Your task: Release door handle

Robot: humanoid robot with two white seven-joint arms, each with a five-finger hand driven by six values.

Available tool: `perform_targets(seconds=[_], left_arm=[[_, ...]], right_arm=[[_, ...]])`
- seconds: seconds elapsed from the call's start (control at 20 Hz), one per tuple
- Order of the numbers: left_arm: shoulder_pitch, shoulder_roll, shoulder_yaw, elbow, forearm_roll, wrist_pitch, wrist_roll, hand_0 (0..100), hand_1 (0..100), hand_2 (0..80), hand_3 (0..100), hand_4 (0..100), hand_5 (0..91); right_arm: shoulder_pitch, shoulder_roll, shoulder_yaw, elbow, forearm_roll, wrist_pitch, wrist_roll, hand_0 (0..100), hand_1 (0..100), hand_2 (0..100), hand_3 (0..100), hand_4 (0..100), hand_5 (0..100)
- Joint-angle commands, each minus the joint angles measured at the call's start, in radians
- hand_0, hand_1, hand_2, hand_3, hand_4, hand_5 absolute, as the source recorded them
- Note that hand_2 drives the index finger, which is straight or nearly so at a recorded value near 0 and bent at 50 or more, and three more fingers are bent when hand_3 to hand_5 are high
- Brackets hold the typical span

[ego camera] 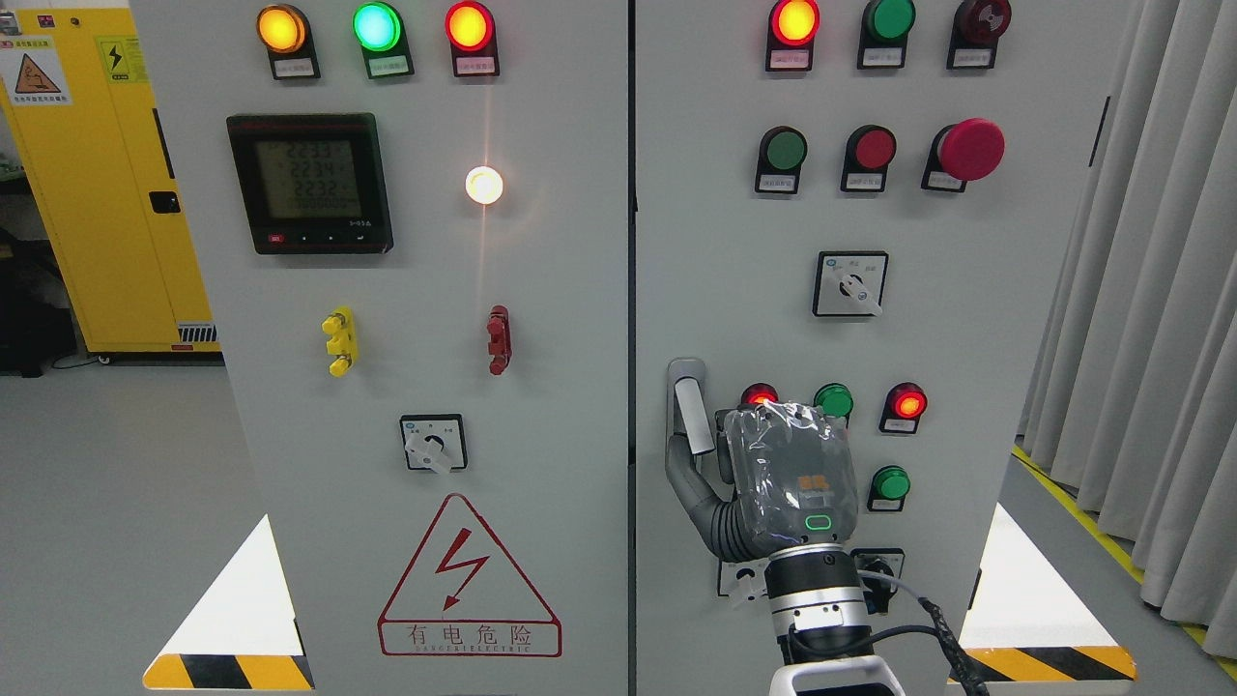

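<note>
Listing the cabinet front from left to right.

- Yellow cabinet: far left, behind the panel; not involved.
- Left door: amber, green and red lamps along the top, a meter beneath them, a lit white lamp, yellow and red terminals at mid-height, a rotary switch, and a red warning triangle at the bottom.
- Handle: on the right door, just beside the seam between the doors, upright, at mid-height.
- Right hand: arm entering from the bottom edge right of the middle. Thumb lies against the handle's lower end; the other fingers are hidden behind the wrapped back of the hand, so a full clench cannot be confirmed. The hand appears to be grasping the handle.
- Right door: lamps and push buttons above, a red mushroom button, a selector, and small red and green buttons around the hand.
- Left hand: not in view.

Handling note (judgement): release is not yet done. Uncurl thumb and fingers fully first, then draw the hand straight back off the door. Avoid sideways drift, since the small buttons sit just beside the knuckles and the handle could be dragged.
</note>
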Motion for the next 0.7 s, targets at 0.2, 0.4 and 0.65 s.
perform_targets(seconds=[0.2, 0.4, 0.65], left_arm=[[0.0, 0.0, -0.001, 0.0, 0.0, -0.004, 0.0, 12, 56, 0.0, 0, 0, 0.0], [0.0, 0.0, 0.0, 0.0, 0.0, -0.004, 0.0, 12, 56, 0.0, 0, 0, 0.0], [0.0, 0.0, 0.0, 0.0, 0.0, -0.004, 0.0, 12, 56, 0.0, 0, 0, 0.0]], right_arm=[[0.002, 0.0, -0.004, -0.004, 0.001, 0.001, -0.003, 61, 41, 95, 100, 100, 100], [0.002, 0.0, -0.004, -0.005, 0.001, 0.001, -0.003, 62, 42, 95, 100, 100, 100], [0.002, 0.0, -0.007, -0.007, 0.001, 0.001, -0.004, 62, 42, 95, 100, 100, 100]])
